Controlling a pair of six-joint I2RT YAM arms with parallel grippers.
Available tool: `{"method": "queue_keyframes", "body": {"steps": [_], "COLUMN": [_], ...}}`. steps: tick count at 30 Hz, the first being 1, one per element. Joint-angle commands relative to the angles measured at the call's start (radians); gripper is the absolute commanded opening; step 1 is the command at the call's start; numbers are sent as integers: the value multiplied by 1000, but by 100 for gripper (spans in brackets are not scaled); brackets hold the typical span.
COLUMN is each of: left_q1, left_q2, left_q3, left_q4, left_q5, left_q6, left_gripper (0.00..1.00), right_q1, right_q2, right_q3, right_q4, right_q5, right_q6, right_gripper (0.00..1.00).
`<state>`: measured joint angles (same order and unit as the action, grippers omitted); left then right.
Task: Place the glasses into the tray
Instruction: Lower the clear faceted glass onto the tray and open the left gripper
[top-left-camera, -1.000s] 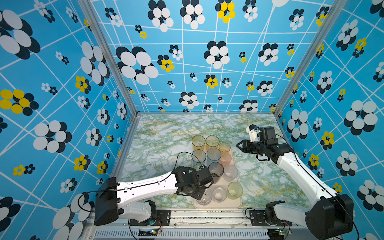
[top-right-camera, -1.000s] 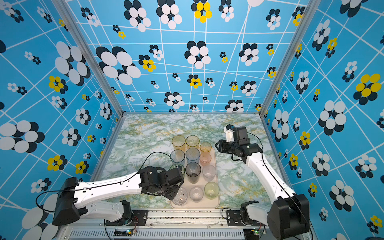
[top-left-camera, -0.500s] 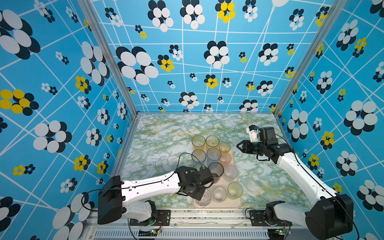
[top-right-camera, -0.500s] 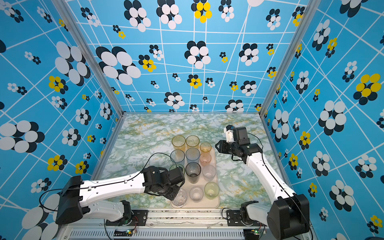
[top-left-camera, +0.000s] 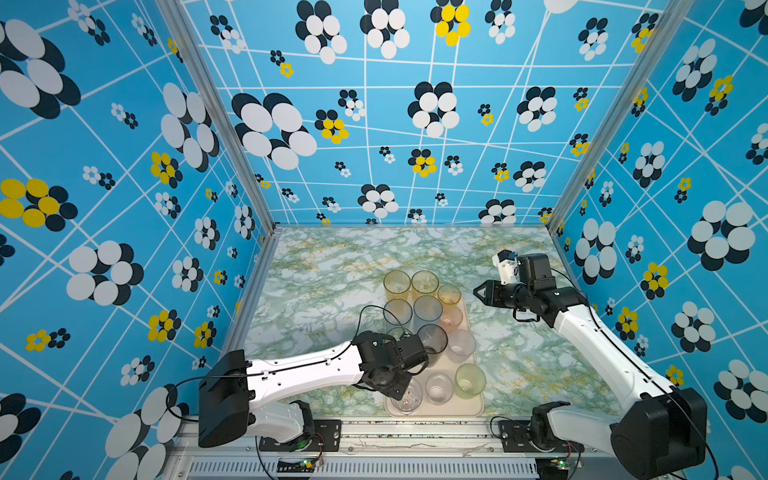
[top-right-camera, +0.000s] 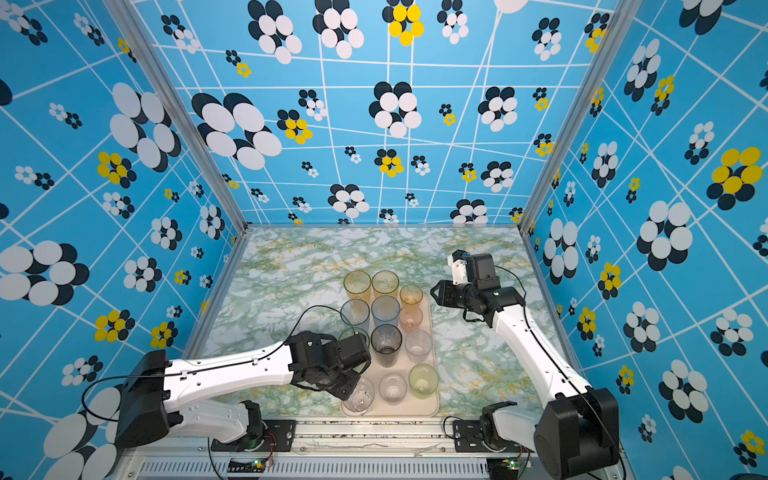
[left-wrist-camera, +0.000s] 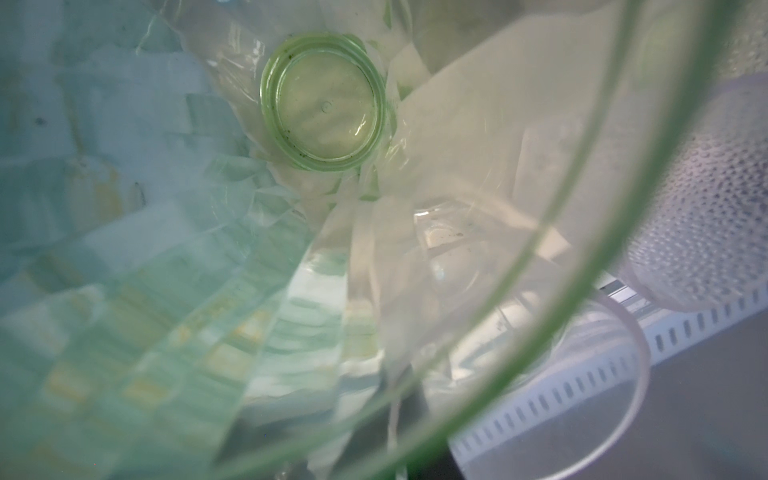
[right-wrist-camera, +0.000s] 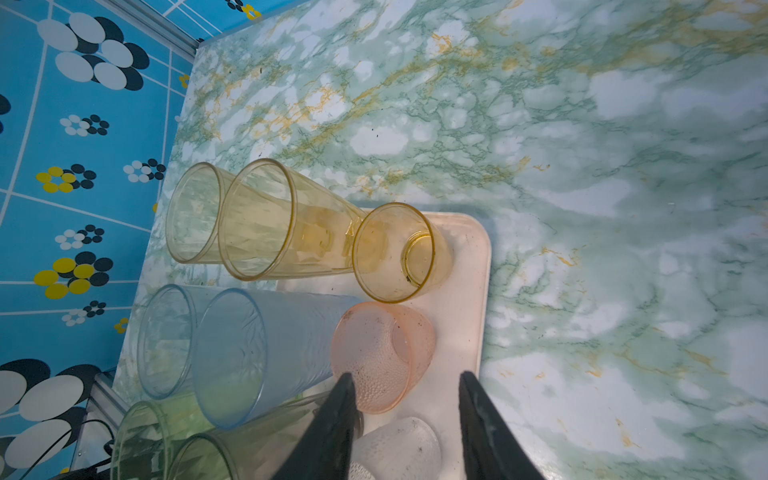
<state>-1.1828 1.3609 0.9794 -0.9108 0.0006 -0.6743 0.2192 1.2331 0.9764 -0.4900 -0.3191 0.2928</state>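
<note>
Several glasses stand on the cream tray (top-left-camera: 473, 409), among them tall amber ones (top-left-camera: 397, 284) at the back, a blue one (top-left-camera: 427, 309) and a smoky one (top-left-camera: 432, 340). My left gripper (top-left-camera: 399, 353) hangs over the tray's left column, shut on the rim of a clear glass (top-left-camera: 400, 333). The left wrist view looks straight down into a green glass (left-wrist-camera: 324, 108); its fingers are lost in blur. To the right of the tray, my right gripper (top-left-camera: 478, 293) hovers open and empty. In the right wrist view its fingertips (right-wrist-camera: 405, 399) show on either side of a clear glass (right-wrist-camera: 374, 357).
The marbled tabletop (top-left-camera: 332, 282) is bounded by patterned blue walls on three sides and a metal rail (top-left-camera: 415, 432) at the front. The tray (top-right-camera: 432, 409) lies near the front edge, between both arm bases.
The left arm has come down very slightly with the clear glass still in its grip. The right arm has not moved.
</note>
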Motion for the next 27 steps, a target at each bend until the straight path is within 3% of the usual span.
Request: {"method": "queue_keyframes", "body": {"steps": [1, 8, 27], "left_q1": [5, 5, 0], "left_q2": [29, 24, -37], "left_q3": [8, 12, 7], "left_q4": [-11, -15, -9], "left_q5": [27, 17, -27], "left_q6": [24, 27, 24], "left_gripper": [7, 20, 21], "right_q1": [-2, -2, -3], "right_q2": [-1, -1, -1], "right_q3": [-12, -12, -12], "right_q4": [-11, -11, -12], "right_q5": [12, 13, 14], "right_q6": [2, 2, 3], "right_gripper": [43, 43, 43]}}
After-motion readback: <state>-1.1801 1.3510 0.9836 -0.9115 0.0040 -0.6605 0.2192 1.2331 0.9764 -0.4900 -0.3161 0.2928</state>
